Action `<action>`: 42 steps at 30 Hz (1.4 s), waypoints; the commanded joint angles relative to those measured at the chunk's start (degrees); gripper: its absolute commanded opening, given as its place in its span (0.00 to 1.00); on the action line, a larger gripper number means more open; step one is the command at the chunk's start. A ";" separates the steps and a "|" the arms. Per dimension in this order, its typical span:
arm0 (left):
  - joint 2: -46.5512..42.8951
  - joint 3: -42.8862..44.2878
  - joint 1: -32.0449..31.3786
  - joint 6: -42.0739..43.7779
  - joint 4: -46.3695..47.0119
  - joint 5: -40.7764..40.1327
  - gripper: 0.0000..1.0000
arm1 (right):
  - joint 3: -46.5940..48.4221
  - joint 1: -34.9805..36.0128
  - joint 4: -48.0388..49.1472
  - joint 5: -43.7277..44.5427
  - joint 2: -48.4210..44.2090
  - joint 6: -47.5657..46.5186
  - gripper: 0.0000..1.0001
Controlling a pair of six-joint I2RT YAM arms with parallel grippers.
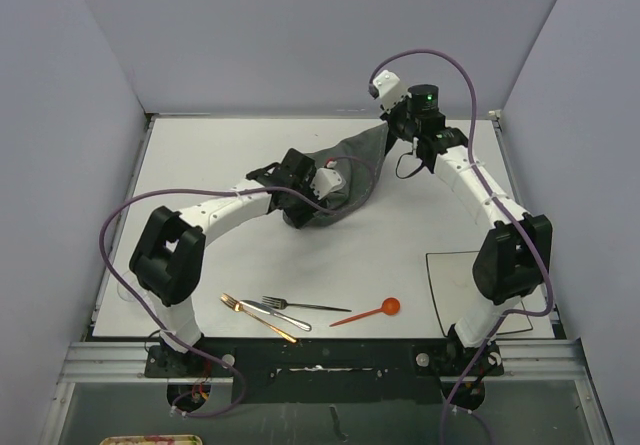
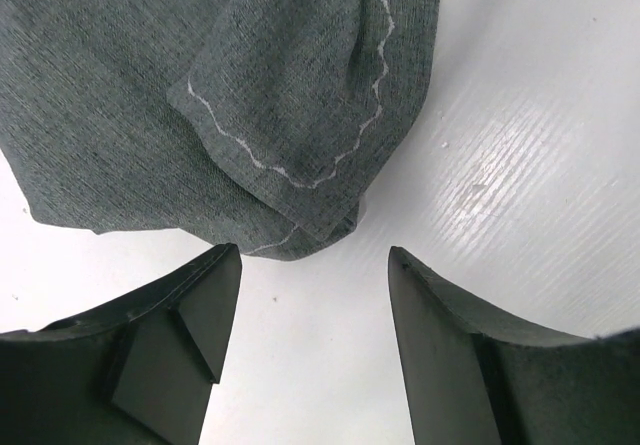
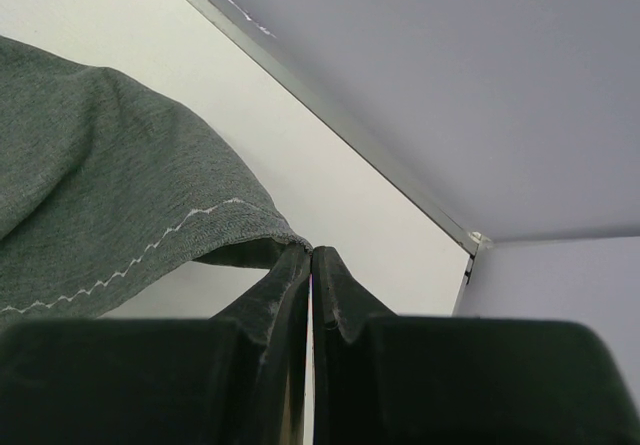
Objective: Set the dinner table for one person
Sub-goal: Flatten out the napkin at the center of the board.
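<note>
White dinner table (image 1: 200, 165) bears one spoon (image 1: 366, 313), one placemat (image 1: 355, 170) pinched by right gripper (image 3: 310, 252); left gripper (image 2: 312, 255) agape

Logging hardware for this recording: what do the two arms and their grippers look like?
The left arm and right arm both have white link shells with bulky black joint housings. A purple cable loops along each. A green light glows on the right wrist. The left gripper and right gripper have matte black wedge-shaped fingers.
</note>
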 commanded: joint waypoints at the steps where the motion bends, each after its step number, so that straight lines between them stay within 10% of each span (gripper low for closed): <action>1: 0.61 0.84 0.16 -1.65 -0.65 0.45 0.59 | 2.45 -0.49 1.39 -0.77 0.08 0.92 0.00; 42: 9.31 8.02 5.07 -6.55 -5.42 12.60 0.51 | 0.53 -0.63 1.43 -0.77 0.11 1.03 0.00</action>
